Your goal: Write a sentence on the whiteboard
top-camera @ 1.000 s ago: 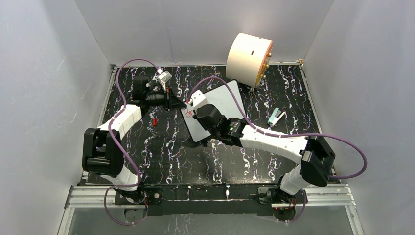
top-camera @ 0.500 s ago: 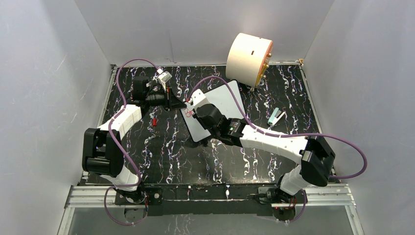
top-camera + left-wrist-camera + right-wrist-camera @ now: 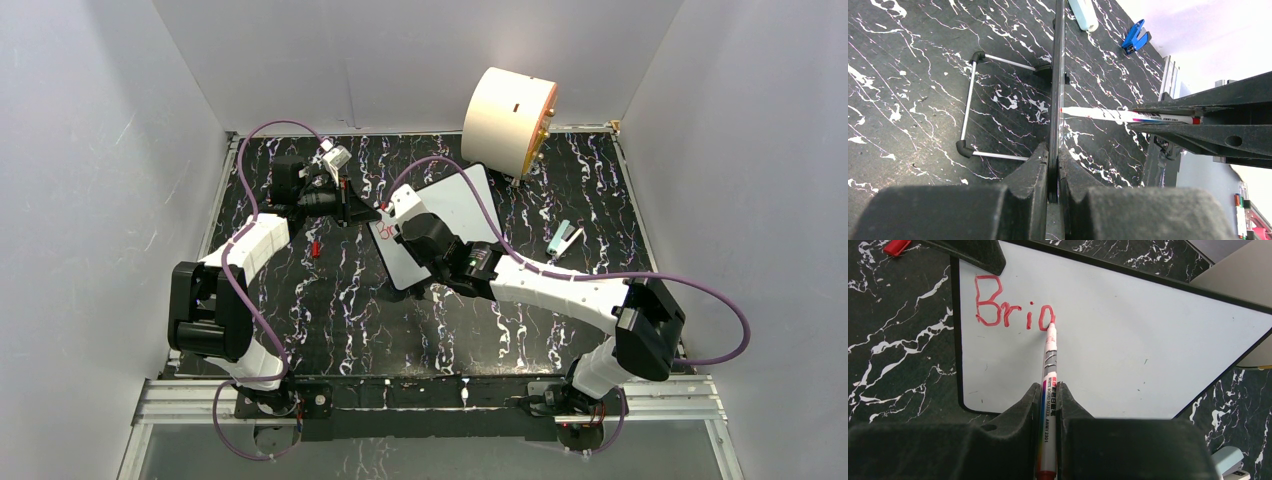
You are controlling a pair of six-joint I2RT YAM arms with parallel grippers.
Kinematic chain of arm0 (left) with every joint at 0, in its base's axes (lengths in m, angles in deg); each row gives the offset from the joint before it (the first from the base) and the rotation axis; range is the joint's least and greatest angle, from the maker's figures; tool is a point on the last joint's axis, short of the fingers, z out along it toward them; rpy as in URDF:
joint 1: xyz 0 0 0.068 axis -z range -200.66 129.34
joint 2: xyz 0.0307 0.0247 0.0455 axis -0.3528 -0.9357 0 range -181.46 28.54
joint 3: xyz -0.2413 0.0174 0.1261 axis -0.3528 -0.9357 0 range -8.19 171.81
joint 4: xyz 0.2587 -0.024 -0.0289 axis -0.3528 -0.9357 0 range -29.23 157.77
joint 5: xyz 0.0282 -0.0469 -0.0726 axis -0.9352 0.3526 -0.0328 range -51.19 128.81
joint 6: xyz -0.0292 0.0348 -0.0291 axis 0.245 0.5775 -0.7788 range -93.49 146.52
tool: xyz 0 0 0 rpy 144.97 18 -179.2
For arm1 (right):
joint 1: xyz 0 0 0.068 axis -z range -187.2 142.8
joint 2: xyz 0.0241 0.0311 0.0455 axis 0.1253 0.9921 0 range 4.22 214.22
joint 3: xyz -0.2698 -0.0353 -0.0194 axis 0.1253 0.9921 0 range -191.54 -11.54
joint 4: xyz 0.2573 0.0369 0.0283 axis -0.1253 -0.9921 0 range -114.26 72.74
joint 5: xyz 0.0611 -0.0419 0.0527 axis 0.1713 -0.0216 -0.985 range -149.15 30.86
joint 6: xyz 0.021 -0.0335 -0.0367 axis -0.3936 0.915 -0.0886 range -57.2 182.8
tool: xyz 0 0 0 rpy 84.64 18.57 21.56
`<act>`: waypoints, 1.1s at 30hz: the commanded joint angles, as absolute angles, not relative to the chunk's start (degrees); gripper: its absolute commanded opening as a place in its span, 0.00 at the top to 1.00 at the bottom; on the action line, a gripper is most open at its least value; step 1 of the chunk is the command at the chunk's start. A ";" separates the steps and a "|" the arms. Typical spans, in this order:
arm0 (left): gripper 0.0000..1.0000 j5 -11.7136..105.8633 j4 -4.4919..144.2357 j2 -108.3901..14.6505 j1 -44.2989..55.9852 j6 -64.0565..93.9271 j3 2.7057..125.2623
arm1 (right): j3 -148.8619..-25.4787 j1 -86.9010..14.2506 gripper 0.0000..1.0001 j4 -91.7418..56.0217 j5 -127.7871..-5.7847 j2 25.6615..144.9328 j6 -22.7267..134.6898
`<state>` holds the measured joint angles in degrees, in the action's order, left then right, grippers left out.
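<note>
The whiteboard (image 3: 462, 203) leans tilted on the dark marbled table; the right wrist view shows its face (image 3: 1148, 355), the left wrist view its thin edge (image 3: 1056, 75). My left gripper (image 3: 1053, 165) is shut on the board's rim at its left corner (image 3: 368, 215). My right gripper (image 3: 1049, 390) is shut on a whiteboard marker (image 3: 1050, 352), whose red tip touches the board. The sentence (image 3: 1008, 310) reads "Bri" in red, followed by a rounded, partly drawn letter under the tip. From above, the red letters (image 3: 381, 233) are mostly hidden by the right wrist.
A big cream cylinder (image 3: 508, 120) stands at the back right, just behind the board. A pale green object (image 3: 563, 238) lies right of the board. A red cap (image 3: 316, 247) lies left of it. A wire stand (image 3: 968, 112) props the board's back; a blue clip (image 3: 1135, 36) lies beyond.
</note>
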<state>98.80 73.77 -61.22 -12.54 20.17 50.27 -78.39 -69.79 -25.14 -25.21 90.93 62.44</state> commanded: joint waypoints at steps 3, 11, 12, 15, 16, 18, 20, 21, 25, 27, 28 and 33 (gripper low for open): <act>1.00 97.60 70.14 -62.54 -11.52 21.77 49.92 | -78.07 -69.22 1.00 -26.64 -26.03 89.56 60.96; 1.00 97.55 70.06 -62.53 -11.52 21.86 49.93 | -78.05 -69.22 1.00 -27.83 -26.53 89.39 60.60; 1.00 97.53 70.10 -62.54 -11.52 21.86 49.98 | -77.99 -69.17 1.00 -27.89 -26.68 89.38 60.52; 1.00 97.52 70.08 -62.56 -11.52 21.86 49.96 | -78.02 -69.19 1.00 -28.27 -26.78 89.47 60.51; 1.00 97.52 70.06 -62.57 -11.54 21.86 50.03 | -78.06 -69.24 1.00 -28.40 -26.91 89.47 60.39; 1.00 97.53 70.07 -62.52 -11.52 21.86 50.06 | -78.07 -69.21 1.00 -28.60 -27.17 89.39 60.42; 1.00 97.51 70.07 -62.54 -11.52 21.86 50.07 | -78.07 -69.20 1.00 -28.76 -27.08 89.38 60.33; 1.00 97.50 70.06 -62.52 -11.52 21.86 50.00 | -78.11 -69.24 1.00 -29.02 -27.07 89.46 60.31; 1.00 97.50 70.10 -62.58 -11.52 21.86 50.00 | -78.16 -69.21 1.00 -29.64 -27.24 89.30 60.26; 1.00 97.52 70.06 -62.55 -11.52 21.86 50.02 | -78.16 -69.20 1.00 -29.90 -27.40 89.29 60.26; 1.00 97.51 70.11 -62.55 -11.52 21.86 50.08 | -78.14 -69.21 1.00 -29.92 -27.58 89.29 60.25; 1.00 97.52 70.07 -62.64 -11.56 21.86 50.07 | -78.23 -69.18 1.00 -29.02 -29.29 89.27 60.03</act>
<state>98.80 73.77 -61.26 -12.54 20.34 50.29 -78.39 -69.61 -30.81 -27.88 90.93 61.10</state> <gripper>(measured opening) 0.068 0.200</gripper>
